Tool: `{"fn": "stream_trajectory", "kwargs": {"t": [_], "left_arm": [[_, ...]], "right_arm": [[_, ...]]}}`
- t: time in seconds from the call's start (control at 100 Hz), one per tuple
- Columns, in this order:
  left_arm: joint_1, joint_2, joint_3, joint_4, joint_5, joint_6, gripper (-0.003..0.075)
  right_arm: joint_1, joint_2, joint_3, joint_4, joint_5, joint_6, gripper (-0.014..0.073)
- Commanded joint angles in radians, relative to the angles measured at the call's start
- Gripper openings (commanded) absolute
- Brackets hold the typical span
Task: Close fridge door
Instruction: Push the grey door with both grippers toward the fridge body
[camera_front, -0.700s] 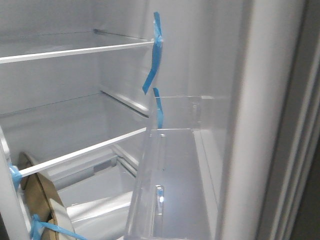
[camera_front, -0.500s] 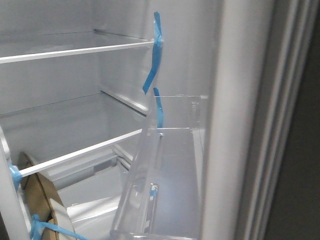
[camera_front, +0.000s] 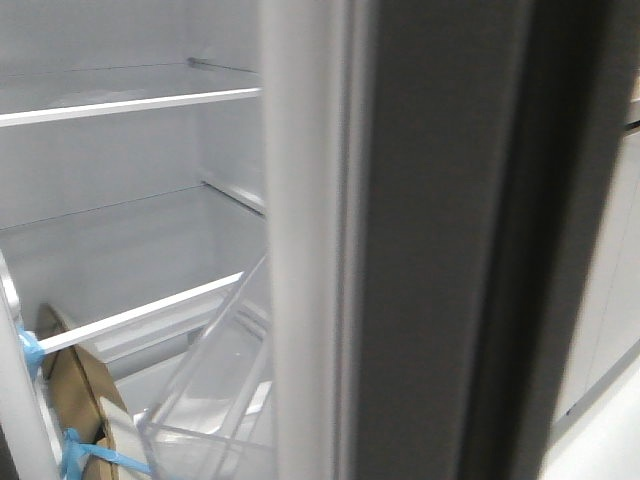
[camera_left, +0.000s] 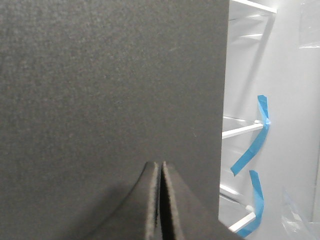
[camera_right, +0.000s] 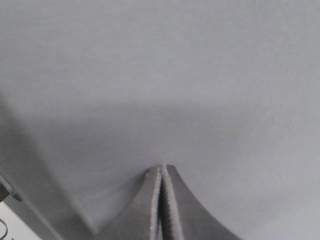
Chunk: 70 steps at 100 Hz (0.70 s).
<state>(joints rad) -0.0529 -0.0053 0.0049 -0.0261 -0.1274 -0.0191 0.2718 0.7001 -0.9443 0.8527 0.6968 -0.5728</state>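
Note:
In the front view the fridge door (camera_front: 430, 250) stands edge-on across the middle and right, blurred. Its dark grey side faces right, its white inner edge (camera_front: 300, 250) faces left, and a clear plastic bin (camera_front: 210, 390) shows at its foot. Neither gripper shows in this view. In the left wrist view my left gripper (camera_left: 160, 165) is shut and empty, its tip against a matte dark grey panel (camera_left: 110, 85). Beyond the panel's edge are white shelves and blue tape (camera_left: 252, 145). In the right wrist view my right gripper (camera_right: 162, 169) is shut and empty, its tip against a plain grey surface (camera_right: 165, 75).
The open fridge interior fills the left of the front view, with white-edged glass shelves (camera_front: 130, 105) (camera_front: 140, 315). A brown cardboard piece (camera_front: 75, 400) tied with blue tape (camera_front: 30, 350) sits at the lower left. Pale cabinet fronts (camera_front: 610, 280) show at the far right.
The fridge door has swung leftward across the front view. It now covers the blue tape strips and most of the clear bin, and its dark grey side has come into sight.

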Motion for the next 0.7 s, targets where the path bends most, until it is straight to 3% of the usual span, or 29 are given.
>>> {"fn": "stream_trajectory", "kwargs": {"t": [0.0,0.69], "left_arm": [[0.005,-0.010,0.035,-0.004,-0.073,-0.004,-0.0020],[0.005,-0.010,0.035,-0.004,-0.073,-0.004,-0.0020]], "right_arm": [[0.003,0.044,-0.041,0.090,-0.054,-0.064,-0.0044],[0.003,0.352,-0.347,0.151,0.056,-0.152,-0.0044]]}}
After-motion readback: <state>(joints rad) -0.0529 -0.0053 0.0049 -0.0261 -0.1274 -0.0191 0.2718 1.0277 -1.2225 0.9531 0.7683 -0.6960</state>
